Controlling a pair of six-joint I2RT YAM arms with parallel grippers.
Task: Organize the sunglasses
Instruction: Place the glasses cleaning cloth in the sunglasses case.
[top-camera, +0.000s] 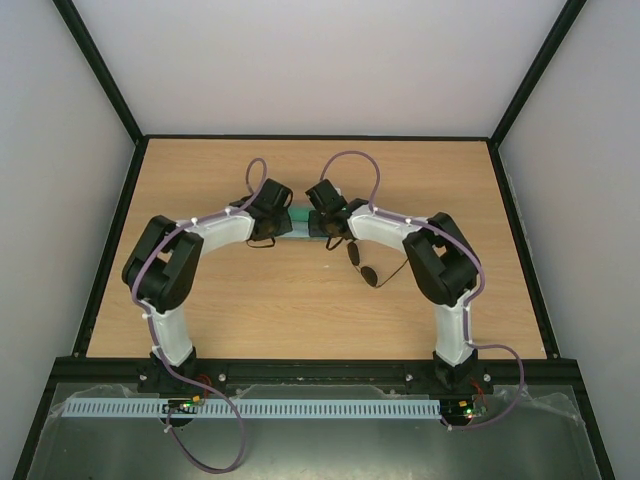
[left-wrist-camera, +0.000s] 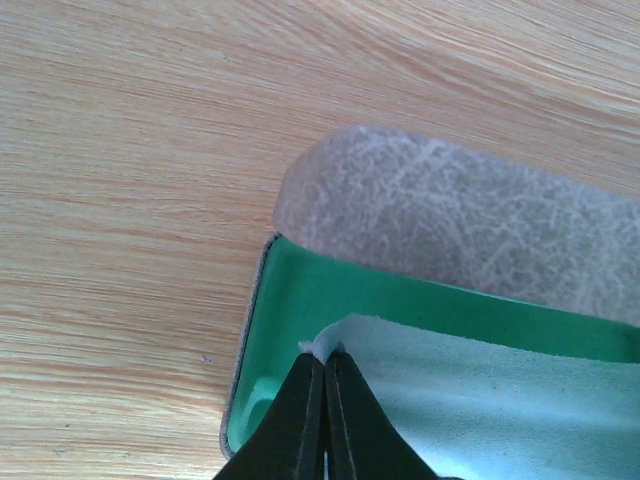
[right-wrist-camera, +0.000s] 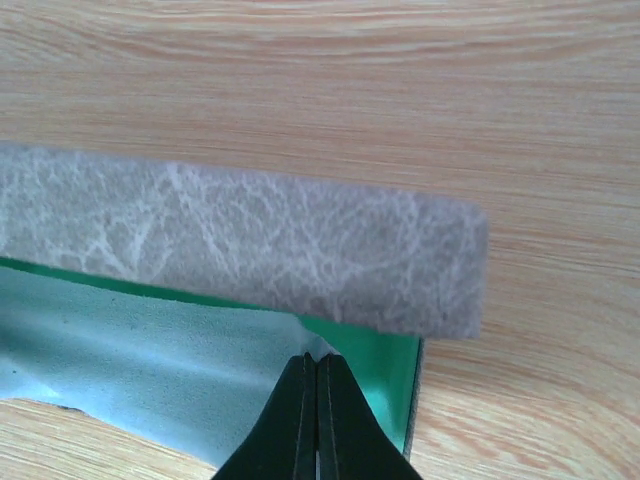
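Observation:
The sunglasses (top-camera: 362, 265) lie on the table just in front of my right forearm, thin dark frame with round lenses; they show in neither wrist view. The grey case (left-wrist-camera: 460, 220) with green lining (left-wrist-camera: 300, 300) lies open between my two grippers, seen from above as a green strip (top-camera: 300, 222). My left gripper (left-wrist-camera: 325, 352) is shut on one corner of the light blue cloth (left-wrist-camera: 480, 390) over the case. My right gripper (right-wrist-camera: 318, 360) is shut on the cloth's (right-wrist-camera: 150, 350) other corner, below the grey lid (right-wrist-camera: 250, 240).
Black frame rails border the wooden table (top-camera: 300, 310) on all sides. Both arms arch inward toward the case at mid-table. Purple cables loop above each wrist.

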